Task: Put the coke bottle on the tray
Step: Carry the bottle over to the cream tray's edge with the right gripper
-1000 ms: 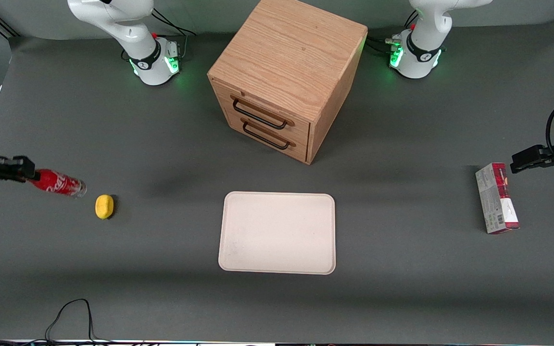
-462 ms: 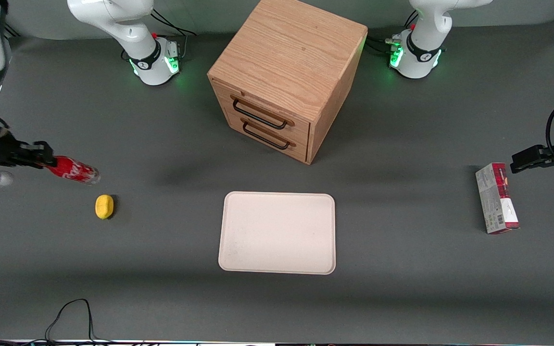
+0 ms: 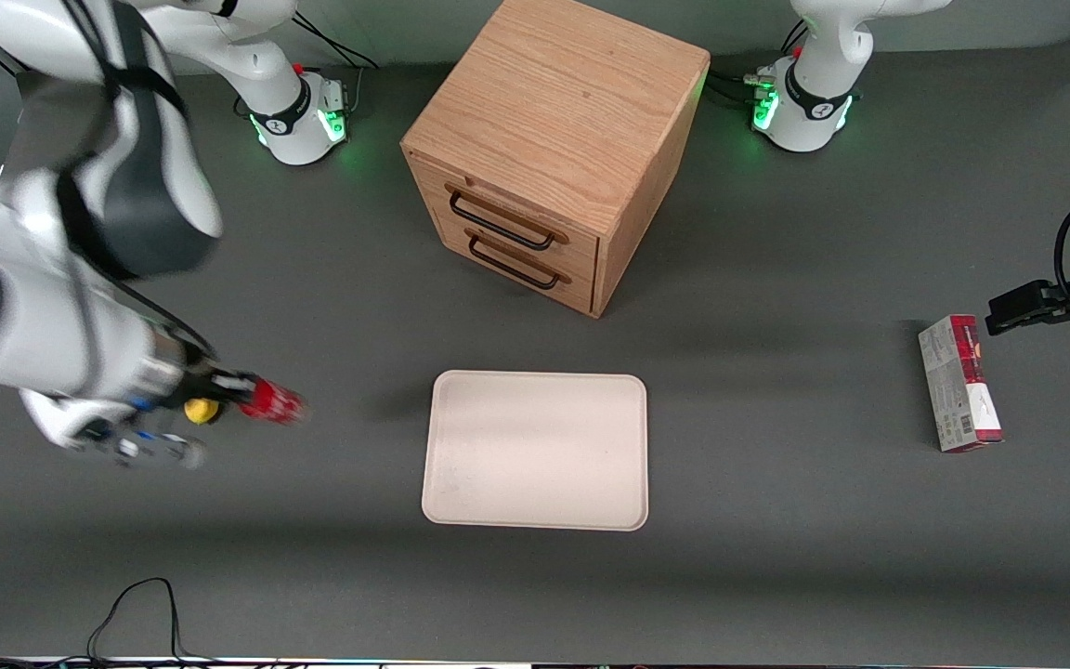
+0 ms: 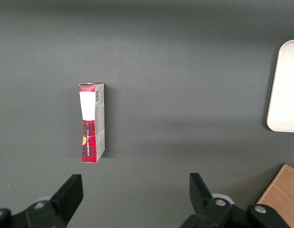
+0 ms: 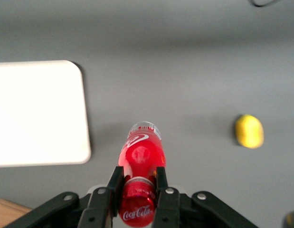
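The coke bottle (image 5: 139,164), slim and red with white script, a shiny red cap and a clear base, is gripped at its neck by the gripper (image 5: 136,183), whose fingers (image 5: 113,185) are clamped on it. It is held above the counter (image 3: 312,576), carried closer to the tray (image 3: 536,451) than half a second ago, now between the lemon (image 3: 201,410) and the tray. It is held upright, base toward the counter.

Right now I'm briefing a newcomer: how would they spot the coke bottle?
Start at the cream tray and look toward the working arm's end. There the pincer grips the coke bottle by its neck above the table. It is slim and red; the neighbouring lemon is yellow.
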